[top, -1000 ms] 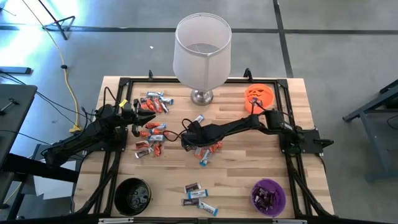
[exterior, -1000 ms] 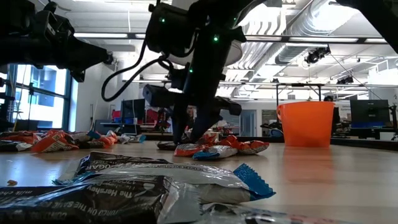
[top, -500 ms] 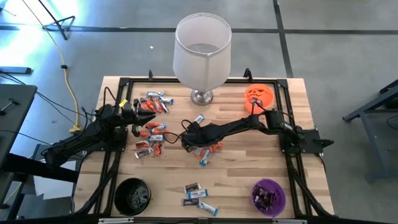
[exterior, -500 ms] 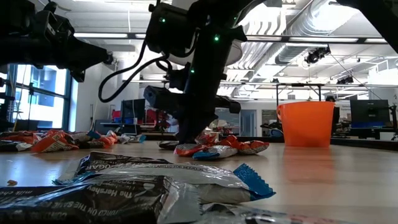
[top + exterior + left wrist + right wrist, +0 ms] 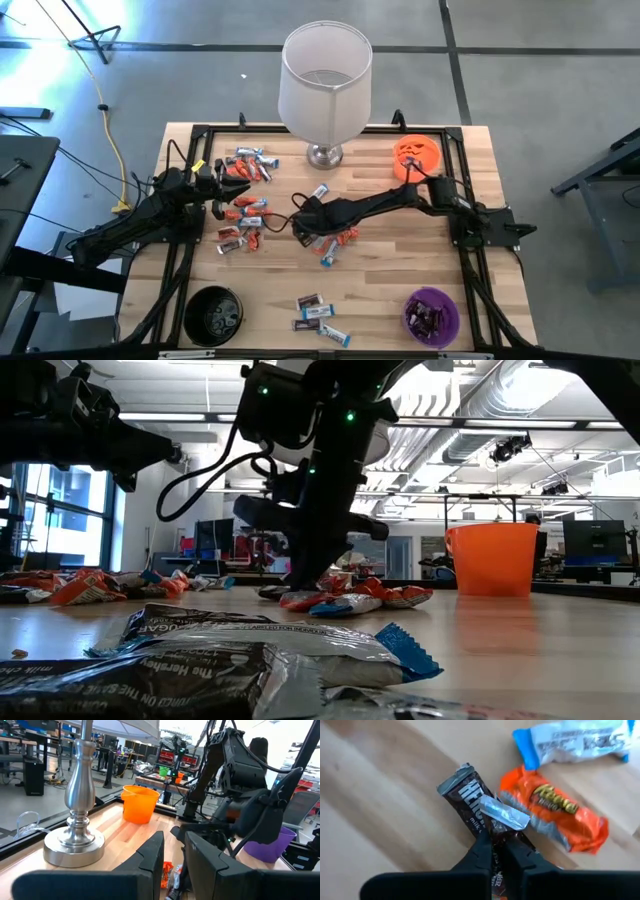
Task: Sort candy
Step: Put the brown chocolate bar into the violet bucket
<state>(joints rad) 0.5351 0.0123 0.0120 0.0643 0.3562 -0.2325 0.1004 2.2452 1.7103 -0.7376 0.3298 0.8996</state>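
Now the right gripper point(image 5: 493, 851) is clenched on a dark brown candy bar point(image 5: 472, 802), which lies on the wooden table point(image 5: 400, 270) near the middle of the high view; its two fingers point(image 5: 482, 850) pinch the wrapper tightly, and a silvery torn end of the wrapper stands up just above them. Beside this bar, in the right wrist view, lies an orange candy point(image 5: 555, 817), touching it at the lower end, and a blue-white candy point(image 5: 572, 742) is in the upper right corner, its blue end touching the orange one. In the high view the right gripper point(image 5: 305, 226) sits at the left edge of a small heap of candy point(image 5: 335, 240) in the centre of the table. The left gripper point(image 5: 232, 190) is at the left side of the table, between two other groups of candy point(image 5: 245, 165), and I cannot tell if it holds something; its fingers point(image 5: 152, 852) stand only a little apart. More bars point(image 5: 315, 315) lie at the bottom centre. A black bowl point(image 5: 213, 314) is at lower left, a purple bowl point(image 5: 431, 314) at lower right, an orange bowl point(image 5: 416, 156) at upper right, and a lamp point(image 5: 325, 80) stands at top centre.
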